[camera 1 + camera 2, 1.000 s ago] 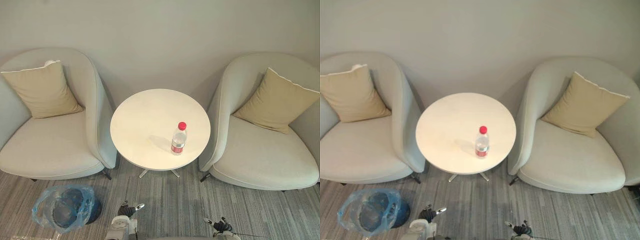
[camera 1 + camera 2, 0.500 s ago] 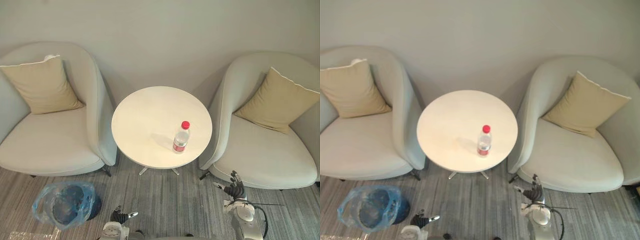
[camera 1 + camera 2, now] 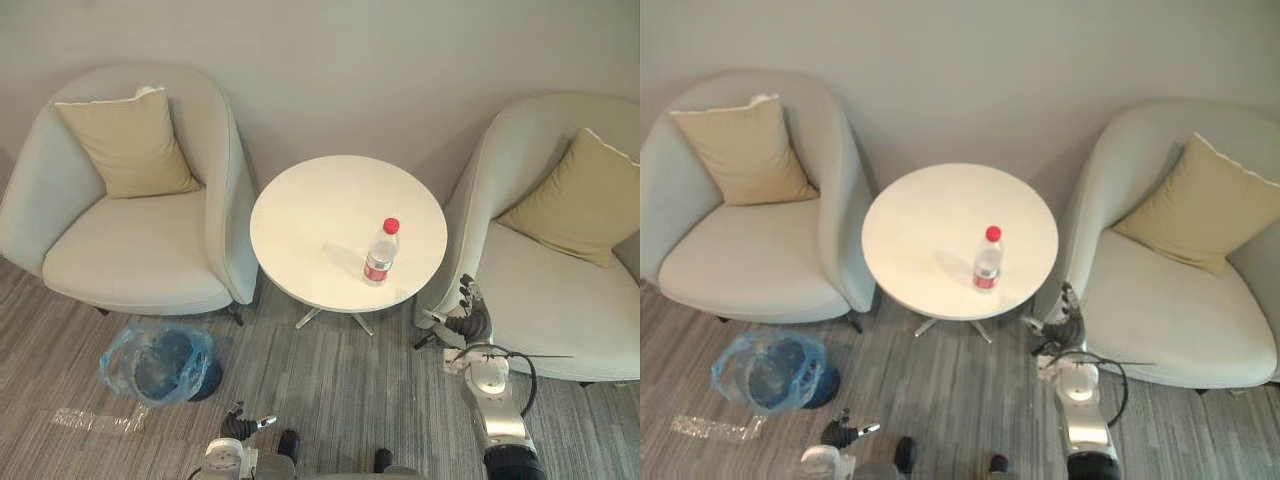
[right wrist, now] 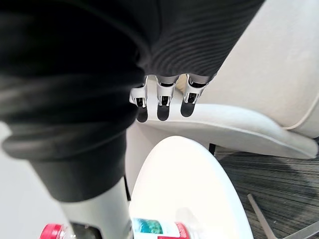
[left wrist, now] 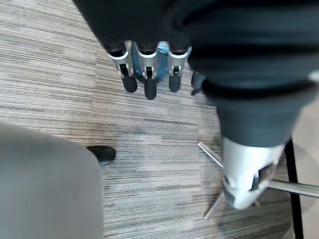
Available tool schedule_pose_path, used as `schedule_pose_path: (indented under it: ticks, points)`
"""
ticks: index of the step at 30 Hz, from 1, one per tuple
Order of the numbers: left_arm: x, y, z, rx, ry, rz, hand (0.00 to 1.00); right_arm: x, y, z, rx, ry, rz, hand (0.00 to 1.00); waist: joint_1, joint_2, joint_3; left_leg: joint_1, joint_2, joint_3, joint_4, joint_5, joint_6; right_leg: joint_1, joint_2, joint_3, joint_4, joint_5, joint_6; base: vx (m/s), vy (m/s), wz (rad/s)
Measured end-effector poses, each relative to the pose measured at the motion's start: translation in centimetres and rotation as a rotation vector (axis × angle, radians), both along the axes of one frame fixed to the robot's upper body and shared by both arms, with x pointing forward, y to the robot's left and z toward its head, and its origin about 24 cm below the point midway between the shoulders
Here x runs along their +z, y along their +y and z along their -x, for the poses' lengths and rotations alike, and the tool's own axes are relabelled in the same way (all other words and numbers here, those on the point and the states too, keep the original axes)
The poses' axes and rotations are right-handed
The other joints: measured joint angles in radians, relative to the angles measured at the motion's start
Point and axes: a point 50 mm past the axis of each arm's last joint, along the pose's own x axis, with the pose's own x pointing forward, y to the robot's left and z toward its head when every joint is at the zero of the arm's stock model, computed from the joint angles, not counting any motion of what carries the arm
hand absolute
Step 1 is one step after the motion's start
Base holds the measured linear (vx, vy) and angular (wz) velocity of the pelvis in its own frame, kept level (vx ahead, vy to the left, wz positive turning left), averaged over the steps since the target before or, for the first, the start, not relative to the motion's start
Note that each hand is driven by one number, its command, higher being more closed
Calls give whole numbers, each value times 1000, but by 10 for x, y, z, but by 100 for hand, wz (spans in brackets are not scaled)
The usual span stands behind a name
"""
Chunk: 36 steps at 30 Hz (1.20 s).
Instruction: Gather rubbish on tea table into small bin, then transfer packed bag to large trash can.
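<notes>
A clear plastic bottle [image 3: 380,254] with a red cap and red label stands upright on the round white tea table [image 3: 320,205], near its front right edge. My right hand [image 3: 468,320] is raised between the table's right rim and the right armchair, fingers [image 4: 159,103] relaxed and holding nothing; the bottle [image 4: 155,229] shows below it in the right wrist view. My left hand [image 3: 241,429] hangs well above the floor, fingers [image 5: 147,78] straight and empty. The small dark bin [image 3: 160,364], lined with a blue bag, stands on the floor left of the table.
Two pale armchairs, left [image 3: 140,250] and right [image 3: 560,310], flank the table, each with a tan cushion. A crumpled clear wrapper [image 3: 90,421] lies on the striped carpet near the bin. The table's metal legs [image 3: 330,320] spread beneath it.
My right arm has risen from the picture's bottom edge to the table's right rim. The whole picture has shifted, so the camera moved. The bottle and bin stay put.
</notes>
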Motion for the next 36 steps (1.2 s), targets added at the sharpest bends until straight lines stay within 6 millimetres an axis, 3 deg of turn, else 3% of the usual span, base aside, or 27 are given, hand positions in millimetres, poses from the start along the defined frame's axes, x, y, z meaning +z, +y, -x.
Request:
schedule_pose_path:
  ticks: [12,20,25,26,36]
  points:
    - [12,-4,-24,12,-98,18,0,41,11,-41,-37,-166,-40,0,44,35,113,-53,-8,-67,19,1,0,-6,1,-48,16,1,0,38,-3,20]
    - [17,-2,-34,43,-143,17,0,53,18,-54,-33,-207,-85,0,58,43,161,-104,-13,-91,50,-2,4,-42,-2,-60,44,0,0,-20,14,10]
    - [20,-3,-38,61,-171,20,0,62,22,-61,-34,-239,-90,0,72,41,178,-114,-23,-105,53,-1,2,-66,-16,-73,92,-48,-11,-39,-14,8]
    - [21,-3,-39,66,-176,19,0,67,24,-63,-35,-256,-90,100,72,42,181,-128,-21,-112,55,2,-1,-83,-16,-76,108,-55,-12,-27,-22,14]
    - [24,-12,-44,87,-210,60,0,87,21,-68,-207,-348,-145,100,83,28,191,-158,-24,-126,57,3,-4,-118,-31,-106,154,-82,-11,3,-12,9]
